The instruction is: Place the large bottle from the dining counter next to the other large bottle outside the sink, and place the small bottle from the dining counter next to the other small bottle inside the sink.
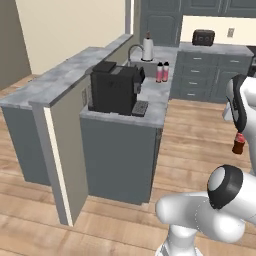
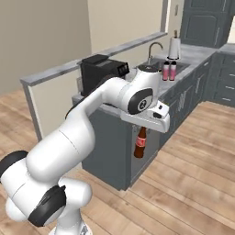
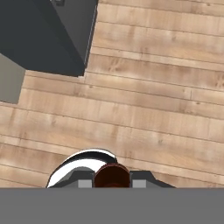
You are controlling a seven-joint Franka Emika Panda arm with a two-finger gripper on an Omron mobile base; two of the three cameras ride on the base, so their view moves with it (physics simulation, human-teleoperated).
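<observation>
The small bottle point(image 2: 140, 144) hangs from the pincer point(image 2: 143, 127) above the floor point(image 2: 193, 183), beside the counter point(image 2: 103, 151) bearing a coffee machine point(image 2: 102, 73).

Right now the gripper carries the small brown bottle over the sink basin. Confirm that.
Wrong place. The gripper does hold the small brown bottle, but it hangs over the wooden floor beside the counter, not the sink. The right base view shows it.
</observation>
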